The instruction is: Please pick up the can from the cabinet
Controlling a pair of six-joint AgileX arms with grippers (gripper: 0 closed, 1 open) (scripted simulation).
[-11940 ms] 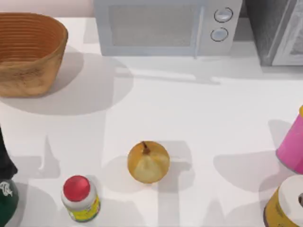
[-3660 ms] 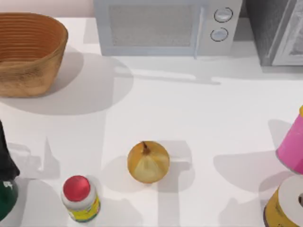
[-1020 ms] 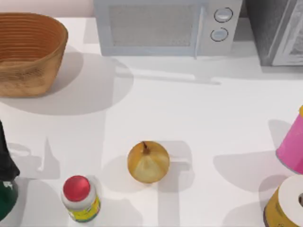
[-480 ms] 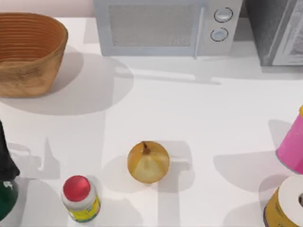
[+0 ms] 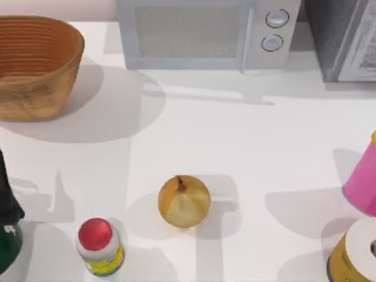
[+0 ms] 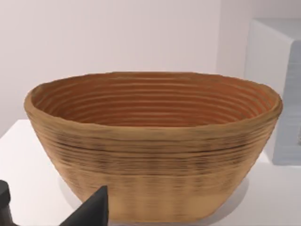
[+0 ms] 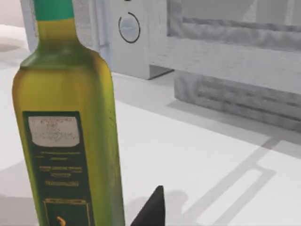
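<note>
White table [image 5: 235, 147]: grey cabinet [image 5: 343, 38] at back right corner.

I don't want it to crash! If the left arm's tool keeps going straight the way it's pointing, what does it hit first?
Probably the wicker basket: in the left wrist view it stands directly ahead of the left tool. How far off it is, I can't tell.

Bright even light, soft shadows
</note>
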